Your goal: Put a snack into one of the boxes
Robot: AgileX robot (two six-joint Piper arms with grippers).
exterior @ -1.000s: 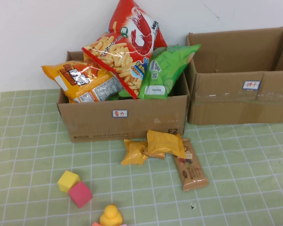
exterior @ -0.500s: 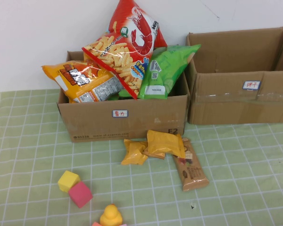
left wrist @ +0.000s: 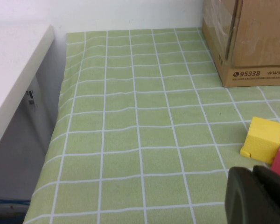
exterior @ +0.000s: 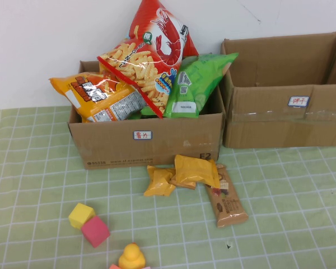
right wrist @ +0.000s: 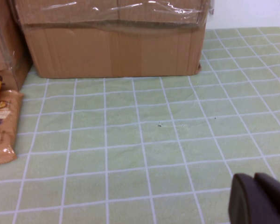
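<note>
Both claws are pressed together and hold nothing: the left claw (left wrist: 259,196) hangs high over the surface near its left edge, just beside the yellow block (left wrist: 262,140); the right claw (right wrist: 261,198) hovers over bare cloth in front of the right box (right wrist: 114,39). Neither shows in the high view. Snacks lie mid-surface, against the front of the full left box (exterior: 148,140): yellow packets (exterior: 185,172) and a brown bar (exterior: 227,199). Best spread the right claw first, come down on the bar's narrow width, then carry it to the roomier right box.

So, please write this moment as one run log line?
left gripper: shut, parked near yellow cube | right gripper: shut, parked over cloth | snacks: on cloth | right box: waiting
</note>
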